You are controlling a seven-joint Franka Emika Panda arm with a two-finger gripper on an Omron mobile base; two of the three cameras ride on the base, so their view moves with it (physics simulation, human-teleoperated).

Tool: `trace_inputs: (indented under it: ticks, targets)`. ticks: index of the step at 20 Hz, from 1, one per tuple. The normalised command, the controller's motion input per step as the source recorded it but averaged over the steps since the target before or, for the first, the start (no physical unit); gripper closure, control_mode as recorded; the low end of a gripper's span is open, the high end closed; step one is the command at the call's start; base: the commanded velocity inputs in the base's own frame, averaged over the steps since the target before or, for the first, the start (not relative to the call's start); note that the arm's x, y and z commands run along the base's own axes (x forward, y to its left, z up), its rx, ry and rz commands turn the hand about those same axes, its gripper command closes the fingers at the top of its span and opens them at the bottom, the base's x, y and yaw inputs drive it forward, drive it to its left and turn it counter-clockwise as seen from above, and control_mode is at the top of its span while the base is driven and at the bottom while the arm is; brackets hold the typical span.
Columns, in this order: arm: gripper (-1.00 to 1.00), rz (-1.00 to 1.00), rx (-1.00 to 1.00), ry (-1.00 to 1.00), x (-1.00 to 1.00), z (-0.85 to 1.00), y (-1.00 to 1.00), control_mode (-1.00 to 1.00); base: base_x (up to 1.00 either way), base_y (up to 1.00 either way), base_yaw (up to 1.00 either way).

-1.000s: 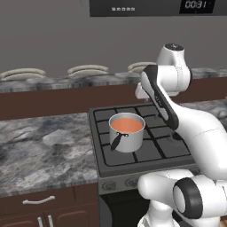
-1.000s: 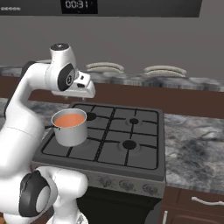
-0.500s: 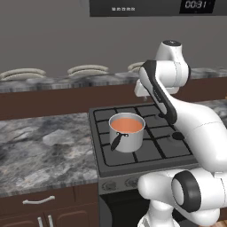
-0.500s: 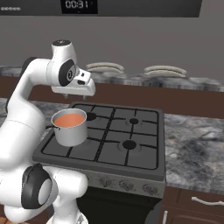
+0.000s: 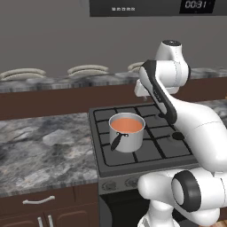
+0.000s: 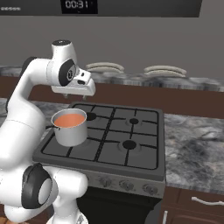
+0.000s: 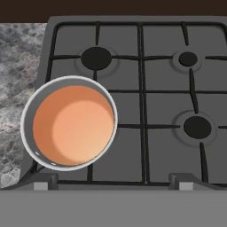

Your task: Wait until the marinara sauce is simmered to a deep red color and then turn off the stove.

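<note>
A small steel saucepan point(image 5: 127, 135) stands on the front left burner of the dark grey stove point(image 5: 155, 148). The marinara sauce point(image 7: 73, 127) in it is a smooth, light orange-red disc, also seen as the sauce point(image 6: 69, 119) from the right. My gripper point(image 7: 113, 182) hangs above the stove's middle, looking straight down, open wide with nothing between its fingertips point(image 7: 45, 181). The hand point(image 6: 75, 89) hovers well above and just behind the pan, touching nothing. A row of small round knobs point(image 6: 127, 185) lines the stove's front.
Grey marbled countertop point(image 5: 40, 146) flanks the stove on both sides. Pale oval dishes point(image 6: 105, 67) lie on the raised back counter. A dark panel with a timer display point(image 5: 195, 5) hangs overhead. Brown cabinet fronts with handles point(image 5: 40, 201) sit below.
The arm has shifted slightly, its hand drifting a little towards the pan's side. The saucepan has not moved and the sauce looks the same orange-red.
</note>
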Motion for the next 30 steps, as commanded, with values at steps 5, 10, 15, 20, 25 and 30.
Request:
trace_inputs:
  ticks: [5, 10, 15, 20, 25, 30]
  targets:
    - [-1.00, 0.00, 0.00, 0.00, 0.00, 0.00, 0.00, -1.00, 0.00, 0.00, 0.00]
    - [-1.00, 0.00, 0.00, 0.00, 0.00, 0.00, 0.00, -1.00, 0.00, 0.00, 0.00]
    - [-1.00, 0.00, 0.00, 0.00, 0.00, 0.00, 0.00, -1.00, 0.00, 0.00, 0.00]
    - [-1.00, 0.00, 0.00, 0.00, 0.00, 0.00, 0.00, -1.00, 0.00, 0.00, 0.00]
    - [-1.00, 0.00, 0.00, 0.00, 0.00, 0.00, 0.00, -1.00, 0.00, 0.00, 0.00]
    - [-1.00, 0.00, 0.00, 0.00, 0.00, 0.00, 0.00, -1.00, 0.00, 0.00, 0.00]
